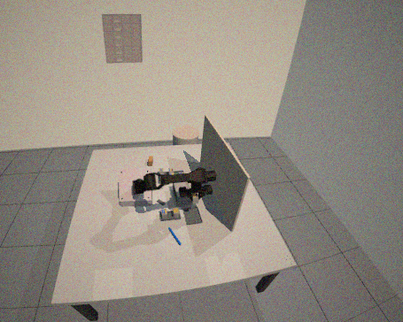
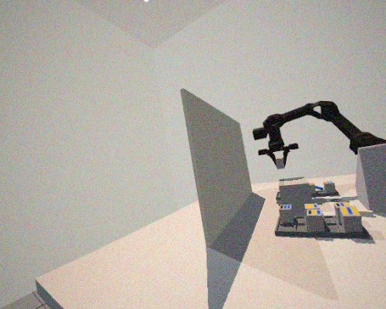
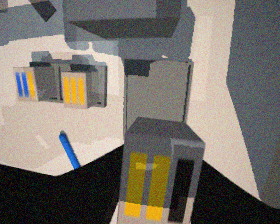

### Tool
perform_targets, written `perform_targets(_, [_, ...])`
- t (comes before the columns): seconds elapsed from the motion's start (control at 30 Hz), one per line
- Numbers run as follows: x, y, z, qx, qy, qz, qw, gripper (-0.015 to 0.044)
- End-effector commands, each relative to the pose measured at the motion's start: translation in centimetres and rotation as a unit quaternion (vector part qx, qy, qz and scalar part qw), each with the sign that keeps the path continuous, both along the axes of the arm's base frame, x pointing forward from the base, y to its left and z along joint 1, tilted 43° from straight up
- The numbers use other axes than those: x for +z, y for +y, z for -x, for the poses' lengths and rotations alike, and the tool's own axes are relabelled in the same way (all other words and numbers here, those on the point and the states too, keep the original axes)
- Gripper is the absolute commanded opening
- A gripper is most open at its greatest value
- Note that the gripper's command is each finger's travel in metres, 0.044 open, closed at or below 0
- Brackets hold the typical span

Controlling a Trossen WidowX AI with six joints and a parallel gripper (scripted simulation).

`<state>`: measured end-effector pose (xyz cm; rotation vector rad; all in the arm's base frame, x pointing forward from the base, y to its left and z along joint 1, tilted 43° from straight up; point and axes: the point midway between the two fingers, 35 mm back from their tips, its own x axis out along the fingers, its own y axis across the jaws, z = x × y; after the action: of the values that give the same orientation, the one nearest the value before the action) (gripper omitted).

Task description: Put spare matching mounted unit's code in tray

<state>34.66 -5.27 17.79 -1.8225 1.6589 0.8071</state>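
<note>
My gripper (image 1: 195, 195) (image 2: 280, 161) (image 3: 157, 152) is shut on a grey spare (image 2: 280, 163) (image 3: 164, 137), high above the table. In the wrist view its stripes read yellow, yellow, black. The shallow grey tray (image 1: 193, 217) (image 3: 157, 97) shows just beyond the held spare, with nothing standing in its visible part. A large grey block (image 2: 294, 193) (image 3: 122, 10), which looks like the mounted unit, stands near the racks; its back code is not readable. A small rack (image 3: 48, 85) holds a blue-blue-yellow spare (image 3: 26, 84) and an all-yellow spare (image 3: 75, 90).
A tall grey panel (image 1: 223, 177) (image 2: 218, 170) stands beside the arm. The front rack (image 2: 322, 233) holds several striped spares. A blue pen (image 1: 174, 236) (image 3: 69, 150) lies near the small rack and tray. An orange block (image 1: 150, 160) stands toward the far side.
</note>
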Motion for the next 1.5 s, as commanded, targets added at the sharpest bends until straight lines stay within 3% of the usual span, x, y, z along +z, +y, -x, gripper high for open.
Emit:
perform_targets(0.0, [-0.3,-0.3,-0.1,0.002,0.001,0.002,1.000,0.0000])
perform_targets(1.47, [-3.2,-2.9,-0.8,0.002,0.001,0.001,1.000,0.0000])
